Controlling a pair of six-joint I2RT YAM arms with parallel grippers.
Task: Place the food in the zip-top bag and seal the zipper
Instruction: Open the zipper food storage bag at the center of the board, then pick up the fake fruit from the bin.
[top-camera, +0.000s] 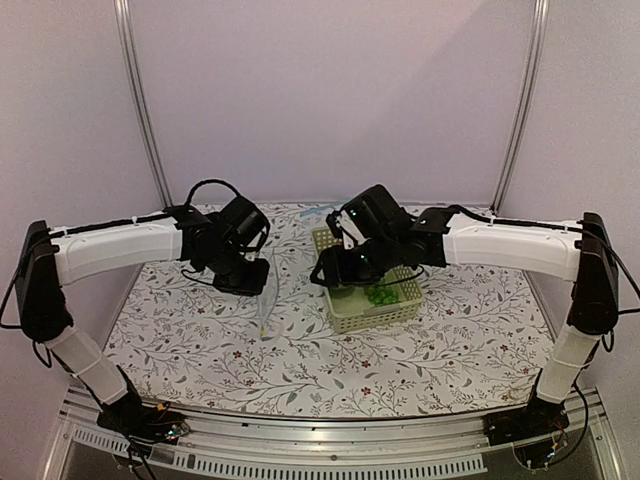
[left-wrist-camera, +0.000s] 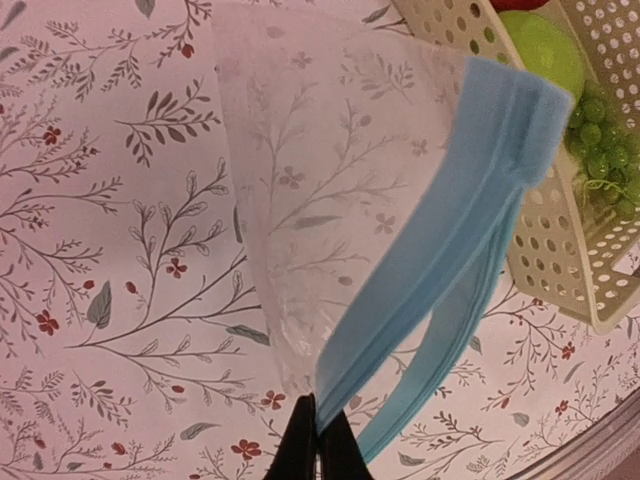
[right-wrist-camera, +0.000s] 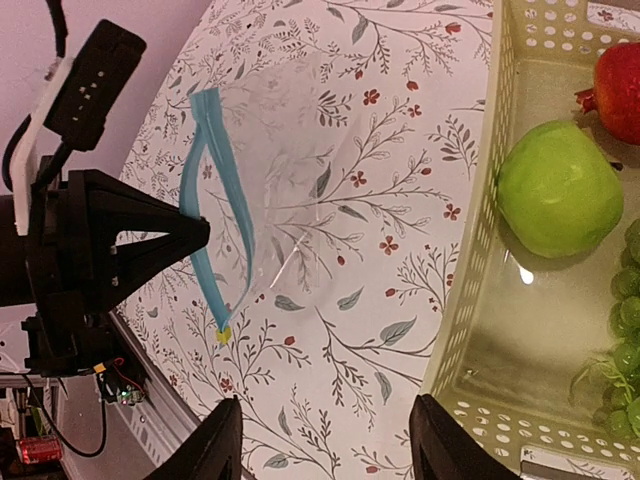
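Clear-plastic zip-top bag (left-wrist-camera: 330, 200) hangs beside the basket (right-wrist-camera: 470, 300), open zipper (left-wrist-camera: 470, 200) pinched by the left end effector (left-wrist-camera: 318, 440); right end effector (right-wrist-camera: 325, 440) spread over the basket's rim. Inside it, red pomegranate (right-wrist-camera: 615, 90) and green apple (right-wrist-camera: 560, 190): 0 bagged.

The clear plastic zip-top bag (left-wrist-camera: 320, 200) is left of the pale green plastic basket (right-wrist-camera: 470, 300), which holds the round green apple (right-wrist-camera: 558, 188) between the round red pomegranate (right-wrist-camera: 618, 92) and green grapes (right-wrist-camera: 628, 300).

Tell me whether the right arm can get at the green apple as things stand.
Probably yes. The right gripper is open over the basket rim, and the green apple lies uncovered inside, with the red pomegranate and grapes only at its sides. The basket wall is close, so come from above.
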